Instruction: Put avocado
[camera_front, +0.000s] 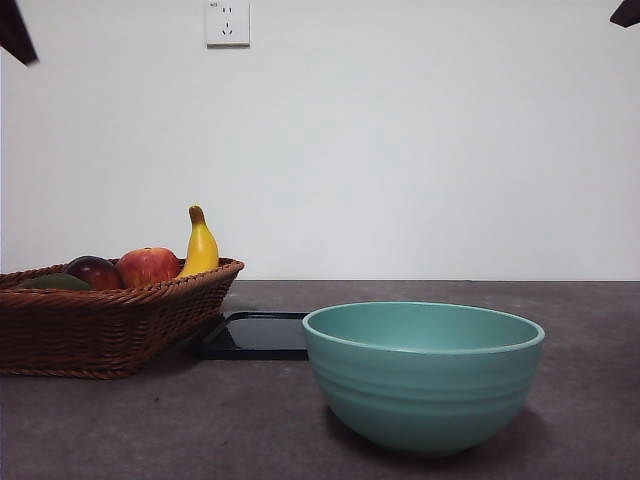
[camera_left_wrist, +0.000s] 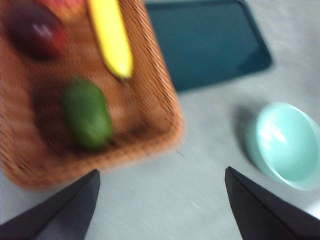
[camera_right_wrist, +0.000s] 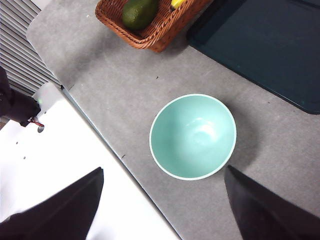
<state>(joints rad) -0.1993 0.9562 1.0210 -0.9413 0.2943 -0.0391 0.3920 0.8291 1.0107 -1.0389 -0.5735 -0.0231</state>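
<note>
The avocado (camera_left_wrist: 87, 114) is dull green and lies in the wicker basket (camera_left_wrist: 155, 90), near its corner closest to the bowl. My left gripper (camera_left_wrist: 161, 171) hovers open above the table just outside that corner, holding nothing; this view is blurred. The avocado (camera_front: 55, 282) barely shows above the basket (camera_front: 110, 325) rim in the front view. From high up, the right wrist view takes in the avocado (camera_right_wrist: 139, 12) and the teal bowl (camera_right_wrist: 193, 136). My right gripper (camera_right_wrist: 163, 169) is open and empty, above the table's edge near the bowl.
In the basket also lie a banana (camera_front: 200, 245), a red-yellow apple (camera_front: 148, 266) and a dark red fruit (camera_front: 95, 270). A black tray (camera_front: 255, 335) lies flat behind the teal bowl (camera_front: 423, 375), next to the basket. Black arm tips show at both top corners.
</note>
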